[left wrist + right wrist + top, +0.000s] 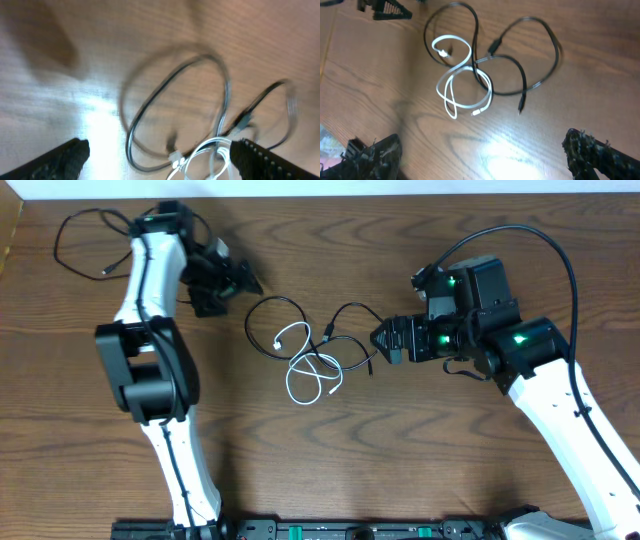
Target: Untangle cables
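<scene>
Left pincer (232,295) agape | right pincer (378,340) agape | cables (316,358) sprawl left-right

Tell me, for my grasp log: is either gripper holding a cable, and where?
Nothing is held. The left gripper and right gripper are open, apart from the cables.

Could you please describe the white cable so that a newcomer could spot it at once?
At the middle of the brown wooden table lies a small tangle of thin cords. The thin white cable coils within it, and it alone is pale beside the one thin black cord.
</scene>
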